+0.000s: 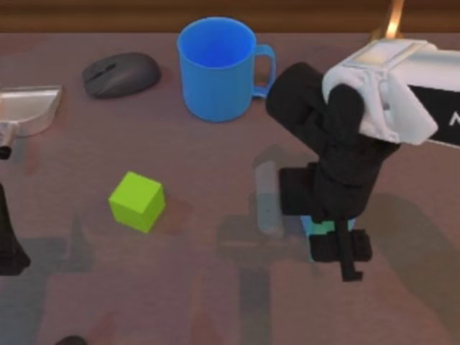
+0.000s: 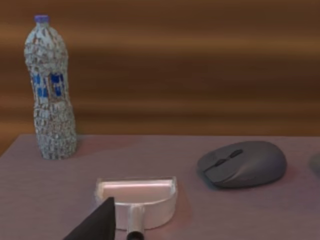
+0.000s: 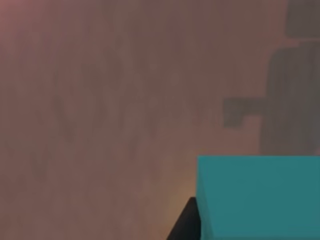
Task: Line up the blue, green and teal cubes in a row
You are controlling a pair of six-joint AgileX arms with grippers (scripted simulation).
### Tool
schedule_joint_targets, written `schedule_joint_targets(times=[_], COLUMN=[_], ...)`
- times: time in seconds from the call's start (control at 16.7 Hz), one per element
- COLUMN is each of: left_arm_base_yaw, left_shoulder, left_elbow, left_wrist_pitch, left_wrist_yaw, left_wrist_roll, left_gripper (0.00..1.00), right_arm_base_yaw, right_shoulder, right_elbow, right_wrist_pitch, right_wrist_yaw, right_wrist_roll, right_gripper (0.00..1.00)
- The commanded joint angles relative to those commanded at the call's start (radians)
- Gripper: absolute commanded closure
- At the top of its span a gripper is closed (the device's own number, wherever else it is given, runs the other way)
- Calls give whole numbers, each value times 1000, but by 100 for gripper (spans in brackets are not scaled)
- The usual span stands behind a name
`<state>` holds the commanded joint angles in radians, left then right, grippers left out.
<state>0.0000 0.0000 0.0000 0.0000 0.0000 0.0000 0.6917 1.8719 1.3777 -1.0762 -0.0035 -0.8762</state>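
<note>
The teal cube [image 3: 260,197] is between the fingers of my right gripper [image 1: 335,248], at the table's right-centre. Only slivers of it [image 1: 310,227] show under the black wrist in the top view. In the right wrist view one dark finger [image 3: 186,222] presses against the cube's side, and the gripper is shut on it. The lime-green cube [image 1: 136,201] sits alone on the table's left-centre, turned slightly askew. The blue cube is hidden or out of view. My left arm [image 1: 8,248] is parked at the table's left edge. One of its fingers [image 2: 100,225] shows, with nothing beside it.
A tall bright blue mug [image 1: 215,68] stands at the back centre, beside the right arm's elbow. A dark grey mouse [image 1: 121,74] lies to the mug's left. A metal dustpan [image 1: 29,108] sits at the far left. A crinkled plastic bottle [image 2: 52,90] stands beyond the dustpan.
</note>
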Motion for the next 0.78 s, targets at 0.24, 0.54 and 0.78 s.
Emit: schedule_joint_targets(times=[0.24, 0.54, 0.78], left_arm_base_yaw=[0, 0, 0], left_shoulder=[0, 0, 0], left_elbow=[0, 0, 0], left_wrist_pitch=[0, 0, 0], left_wrist_yaw=[0, 0, 0], left_wrist_roll=[0, 0, 0], left_gripper=[0, 0, 0], right_arm_base_yaw=[-4, -1, 1], right_shoulder=[18, 81, 96], right_elbow=[-29, -144, -167], right_wrist_pitch=[41, 232, 262], right_wrist_yaw=[0, 0, 1], right_wrist_roll=[2, 3, 2], right_gripper=[100, 100, 100])
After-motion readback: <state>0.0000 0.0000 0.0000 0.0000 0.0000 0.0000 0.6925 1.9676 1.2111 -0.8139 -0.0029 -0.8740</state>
